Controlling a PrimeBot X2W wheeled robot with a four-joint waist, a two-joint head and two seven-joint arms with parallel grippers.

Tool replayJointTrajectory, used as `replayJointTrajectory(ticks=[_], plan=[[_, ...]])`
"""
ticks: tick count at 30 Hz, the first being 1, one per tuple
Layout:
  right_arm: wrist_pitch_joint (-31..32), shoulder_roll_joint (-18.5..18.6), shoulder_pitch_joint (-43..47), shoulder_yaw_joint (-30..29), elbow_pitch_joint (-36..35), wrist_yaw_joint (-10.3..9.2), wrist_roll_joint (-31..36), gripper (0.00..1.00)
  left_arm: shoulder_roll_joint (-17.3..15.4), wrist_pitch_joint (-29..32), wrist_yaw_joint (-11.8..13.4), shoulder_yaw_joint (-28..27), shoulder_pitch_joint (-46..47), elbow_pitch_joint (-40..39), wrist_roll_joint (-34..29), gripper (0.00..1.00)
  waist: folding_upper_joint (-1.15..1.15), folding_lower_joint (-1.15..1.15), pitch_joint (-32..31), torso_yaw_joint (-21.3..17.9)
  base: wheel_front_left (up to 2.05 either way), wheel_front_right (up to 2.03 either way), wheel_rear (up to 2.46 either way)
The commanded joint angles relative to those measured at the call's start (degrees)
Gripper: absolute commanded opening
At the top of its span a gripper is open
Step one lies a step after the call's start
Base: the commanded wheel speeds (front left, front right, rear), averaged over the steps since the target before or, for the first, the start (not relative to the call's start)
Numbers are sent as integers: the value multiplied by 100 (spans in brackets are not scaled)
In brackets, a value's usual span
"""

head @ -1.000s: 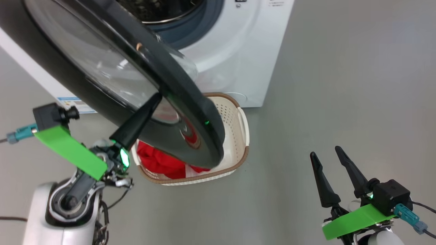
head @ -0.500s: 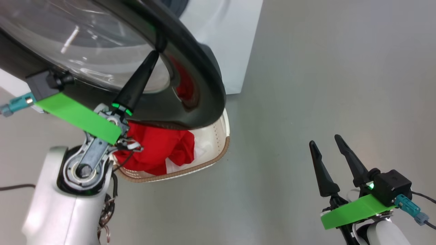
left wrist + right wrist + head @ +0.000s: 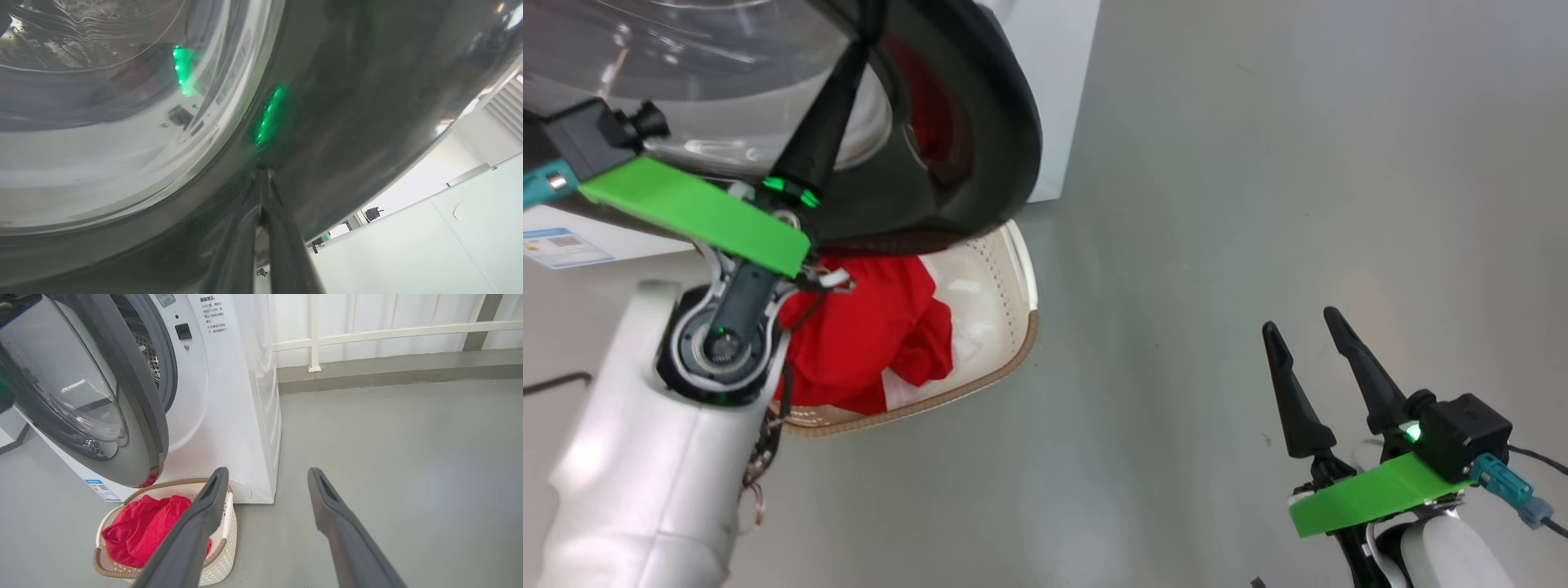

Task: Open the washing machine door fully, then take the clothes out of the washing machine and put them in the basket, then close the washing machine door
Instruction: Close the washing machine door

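Clothes (image 3: 139, 531) (one red heap) occupy one basket (image 3: 222, 555).

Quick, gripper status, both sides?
Left gripper: closed, holding nothing, tips against the washing machine door rim.
Right gripper: open, empty.

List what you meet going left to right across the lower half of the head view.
left forearm → clothes → basket, its bare right end → right gripper
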State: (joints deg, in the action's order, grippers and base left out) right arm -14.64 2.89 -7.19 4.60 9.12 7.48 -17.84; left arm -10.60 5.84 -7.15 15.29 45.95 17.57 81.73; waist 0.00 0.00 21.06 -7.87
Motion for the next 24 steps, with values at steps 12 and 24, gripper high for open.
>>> replayJointTrajectory(ticks=[12, 24], plan=[[-36, -1, -176, 205, -165, 1, -220, 100, -590, -809, -34, 369, 936, 534, 94, 0, 0, 0, 189, -348, 0, 0, 0], [-36, -1, -122, 155, -142, 1, -184, 100, -738, -1125, -34, 756, 869, 597, 457, 0, 0, 0, 84, -236, 0, 0, 0]])
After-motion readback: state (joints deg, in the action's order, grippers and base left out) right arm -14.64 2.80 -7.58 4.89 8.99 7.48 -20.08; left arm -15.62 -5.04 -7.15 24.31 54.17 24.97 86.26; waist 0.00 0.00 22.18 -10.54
